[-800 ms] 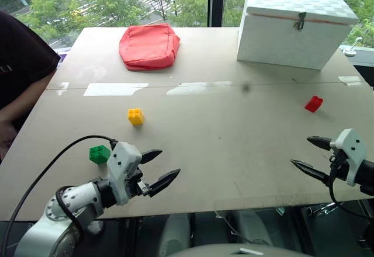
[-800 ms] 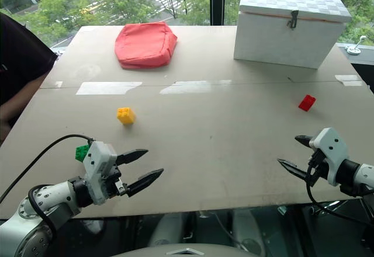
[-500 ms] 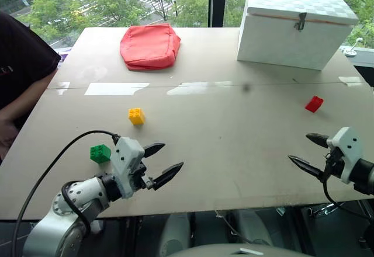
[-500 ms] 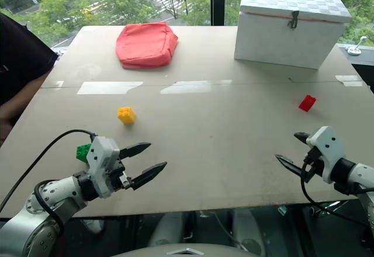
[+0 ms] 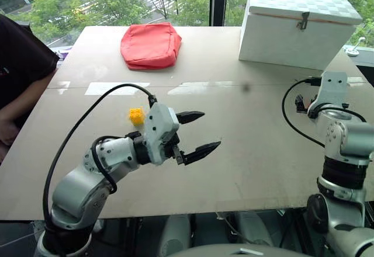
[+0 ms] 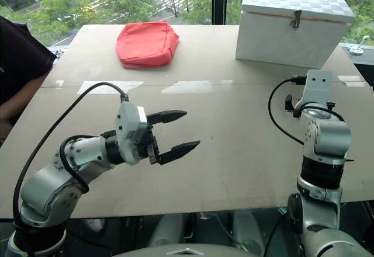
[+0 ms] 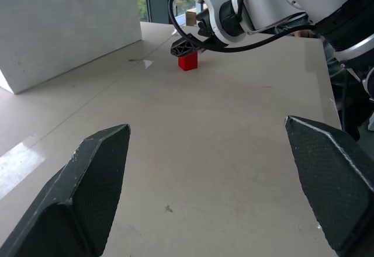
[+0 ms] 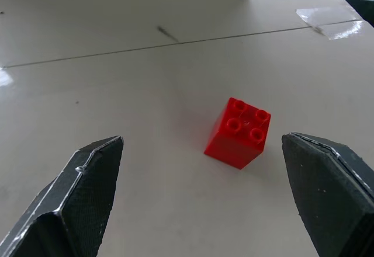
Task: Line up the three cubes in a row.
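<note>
Clearly the step in hand is picking up the red cube (image 8: 238,133), which sits alone near the table's (image 5: 245,163) right edge, in front of the white box (image 5: 298,26). The right gripper (image 8: 204,204) hovers just short of it with fingers spread wide and empty; a good grasp means centring the cube between the pads and squaring the wrist to its slightly turned faces before closing. The left gripper (image 5: 198,133), also open and empty, hangs over the table's middle, with the yellow cube (image 5: 136,115) partly behind its arm.
</note>
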